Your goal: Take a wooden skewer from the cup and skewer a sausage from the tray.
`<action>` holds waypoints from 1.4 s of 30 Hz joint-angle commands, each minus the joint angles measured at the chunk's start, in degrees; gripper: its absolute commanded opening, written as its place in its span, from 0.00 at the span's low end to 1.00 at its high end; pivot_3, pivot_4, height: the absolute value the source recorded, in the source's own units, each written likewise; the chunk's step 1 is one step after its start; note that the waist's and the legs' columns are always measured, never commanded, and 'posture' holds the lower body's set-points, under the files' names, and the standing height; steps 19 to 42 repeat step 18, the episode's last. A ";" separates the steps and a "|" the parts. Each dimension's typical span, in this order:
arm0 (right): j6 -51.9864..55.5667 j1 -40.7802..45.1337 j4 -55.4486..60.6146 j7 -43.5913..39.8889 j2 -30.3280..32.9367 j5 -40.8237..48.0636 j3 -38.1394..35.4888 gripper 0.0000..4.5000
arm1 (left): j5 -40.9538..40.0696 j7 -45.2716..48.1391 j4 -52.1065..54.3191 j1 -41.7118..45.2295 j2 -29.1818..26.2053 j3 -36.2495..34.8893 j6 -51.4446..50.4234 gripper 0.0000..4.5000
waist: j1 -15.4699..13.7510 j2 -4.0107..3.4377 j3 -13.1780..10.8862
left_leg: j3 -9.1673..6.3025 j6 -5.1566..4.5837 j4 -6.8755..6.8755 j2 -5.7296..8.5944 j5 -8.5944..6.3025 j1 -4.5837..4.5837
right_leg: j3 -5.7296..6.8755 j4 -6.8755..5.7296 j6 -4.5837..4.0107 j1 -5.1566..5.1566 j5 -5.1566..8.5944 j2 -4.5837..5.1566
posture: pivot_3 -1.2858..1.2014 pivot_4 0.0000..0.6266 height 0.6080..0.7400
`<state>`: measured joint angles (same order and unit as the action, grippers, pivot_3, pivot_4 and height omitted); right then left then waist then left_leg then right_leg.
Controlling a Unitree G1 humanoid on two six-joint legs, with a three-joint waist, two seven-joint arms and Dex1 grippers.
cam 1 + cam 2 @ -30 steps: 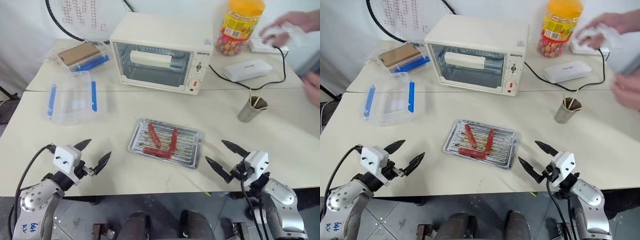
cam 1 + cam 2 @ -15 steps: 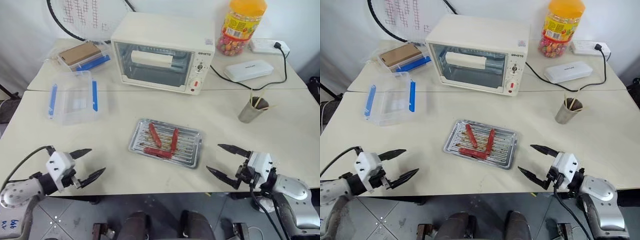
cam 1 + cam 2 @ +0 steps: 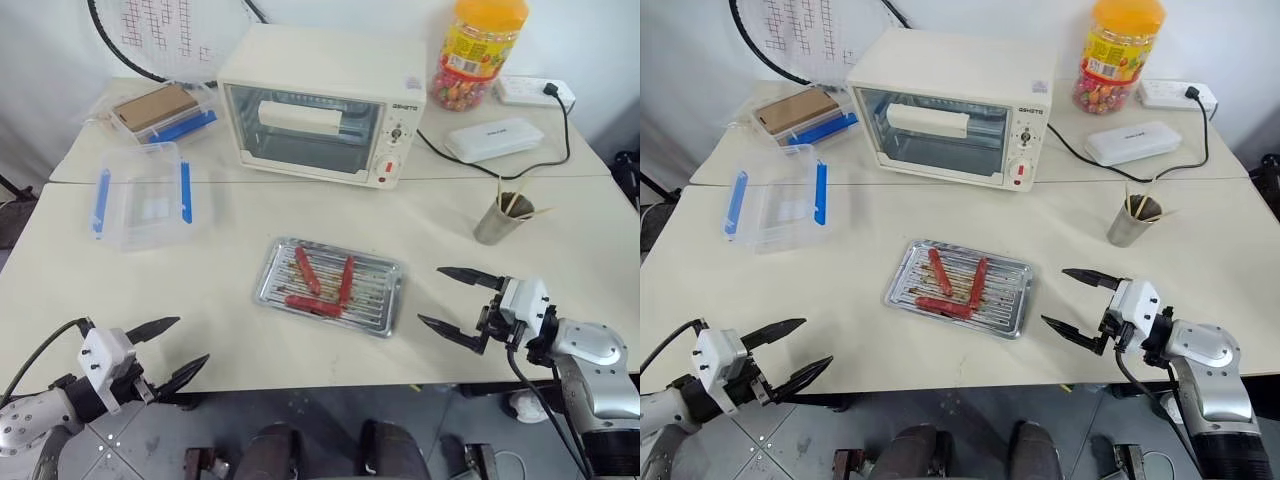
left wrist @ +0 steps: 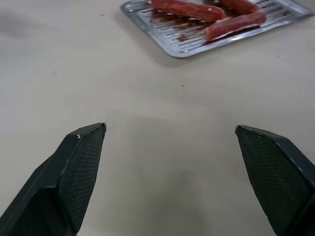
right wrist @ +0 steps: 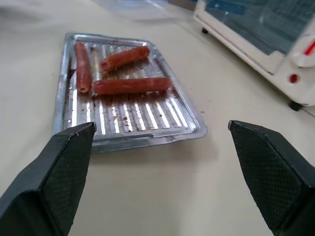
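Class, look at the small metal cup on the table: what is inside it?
The cup holds several thin wooden skewers, their upper ends sticking out above the rim and leaning in different directions. The cup's wall hides their lower ends, and anything else at the bottom.

Two pale cream surfaces (image 3: 300, 205) butt together (one seam between them) against a white wall (image 3: 40, 60); grey, seemingly tiled floor (image 3: 820, 440) below.
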<state>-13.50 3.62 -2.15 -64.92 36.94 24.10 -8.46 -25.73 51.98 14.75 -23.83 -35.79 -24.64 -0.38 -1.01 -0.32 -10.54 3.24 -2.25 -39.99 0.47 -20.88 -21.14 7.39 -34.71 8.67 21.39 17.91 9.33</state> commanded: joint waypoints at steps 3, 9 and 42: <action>-1.43 -0.04 0.43 -1.25 -0.16 0.78 -0.07 1.00 | -0.72 0.26 1.31 -0.32 -0.33 -2.13 1.75 0.99 | -0.30 0.00 0.00 | 0.00 0.00 -0.02 -0.01 0.00 0.01 | 0.00 0.00 0.00 -0.01 0.00 0.00 | 0.52 0.24 1.00; -0.59 -0.56 2.08 -0.68 0.12 1.09 -0.45 1.00 | -2.19 0.64 2.79 0.84 -1.46 -1.44 -0.47 0.99 | -0.23 0.00 0.00 | 0.03 0.00 -0.02 -0.01 0.00 0.02 | -0.02 0.00 0.00 -0.01 0.00 0.00 | 0.52 0.24 1.00; 1.15 -1.75 5.10 1.45 0.11 1.60 -1.07 1.00 | -2.10 0.69 0.36 4.98 -2.92 -1.15 -2.99 0.99 | -0.21 0.00 0.00 | 0.04 0.00 -0.02 -0.01 0.00 0.02 | -0.01 -0.01 0.00 0.00 0.00 -0.02 | 0.52 0.24 1.00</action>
